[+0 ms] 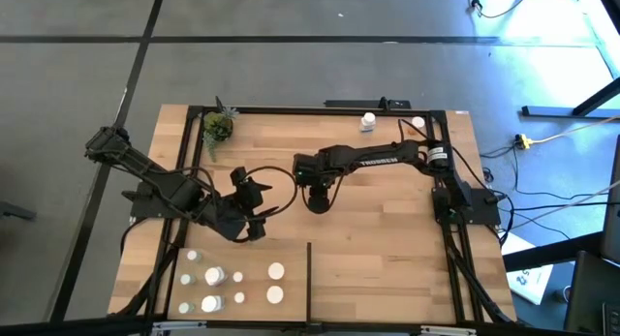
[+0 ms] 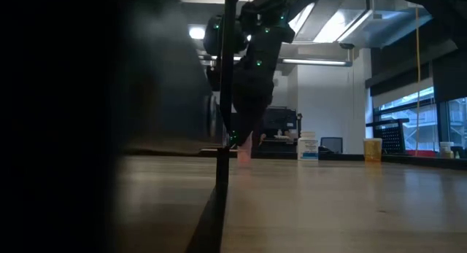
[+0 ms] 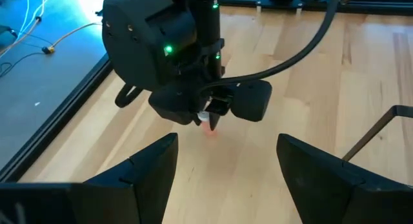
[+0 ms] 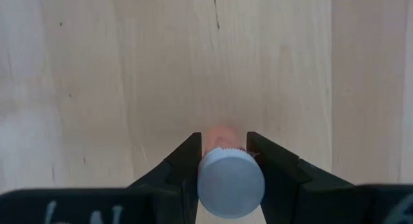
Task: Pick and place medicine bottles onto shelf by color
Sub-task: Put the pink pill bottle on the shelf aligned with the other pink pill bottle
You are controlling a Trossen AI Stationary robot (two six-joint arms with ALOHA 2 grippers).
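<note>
Shelf: light-wood planked top framed in black bars, with a thin black divider strip at the near edge. Right arm: reaches across to mid-shelf, wrist pointing straight down; right gripper pinches the orange bottle just under its white cap, fingers either side, the bottle close above the planks or resting on them, which of the two cannot be told. Left arm: parked left of centre, left gripper spread and empty, facing the right one. Sorted bottles: a cluster of white-capped ones standing left of the divider. Unsorted: one white bottle and another at the far rail, well to the right of the potted plant. Handling note, as a judgement: the pinch sits high and narrow, so the bottle may swing; carry it upright and slowly, lower until the base meets wood in a spot apart from the white group, then open.
</note>
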